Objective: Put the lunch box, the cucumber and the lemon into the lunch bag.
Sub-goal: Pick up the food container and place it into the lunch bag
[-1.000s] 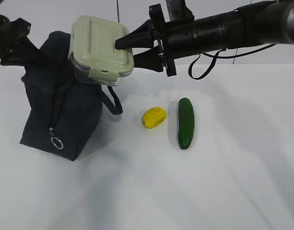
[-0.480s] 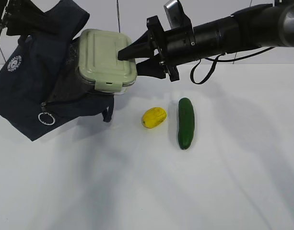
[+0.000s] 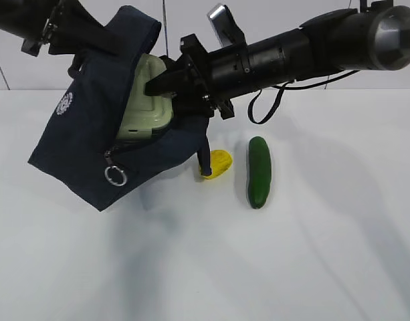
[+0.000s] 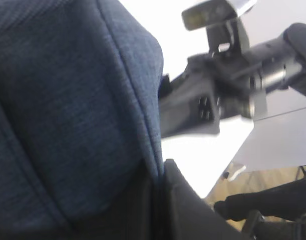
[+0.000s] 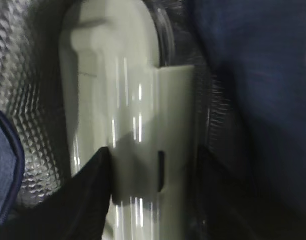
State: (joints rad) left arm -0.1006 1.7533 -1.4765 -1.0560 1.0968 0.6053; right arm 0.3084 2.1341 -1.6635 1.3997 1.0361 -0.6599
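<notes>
The navy lunch bag (image 3: 84, 160) hangs tilted off the table at the left, its mouth turned right; my left gripper (image 3: 91, 40) is shut on its upper fabric (image 4: 68, 115). My right gripper (image 3: 156, 85) is shut on the sage-lidded lunch box (image 3: 146, 103), which is partly inside the bag mouth. In the right wrist view the lunch box (image 5: 123, 100) sits between my dark fingers, against the bag's silver lining (image 5: 28, 100). The yellow lemon (image 3: 218, 163) and the dark green cucumber (image 3: 259, 171) lie on the white table, right of the bag.
The bag's metal zipper ring (image 3: 115, 175) dangles at its lower front. A bag handle (image 3: 206, 160) hangs down just in front of the lemon. The white table (image 3: 211, 267) stretches toward the front and right.
The bag has been lifted higher and swung right over the lunch box. My right gripper has held the box nearly in place. Lemon and cucumber have not moved.
</notes>
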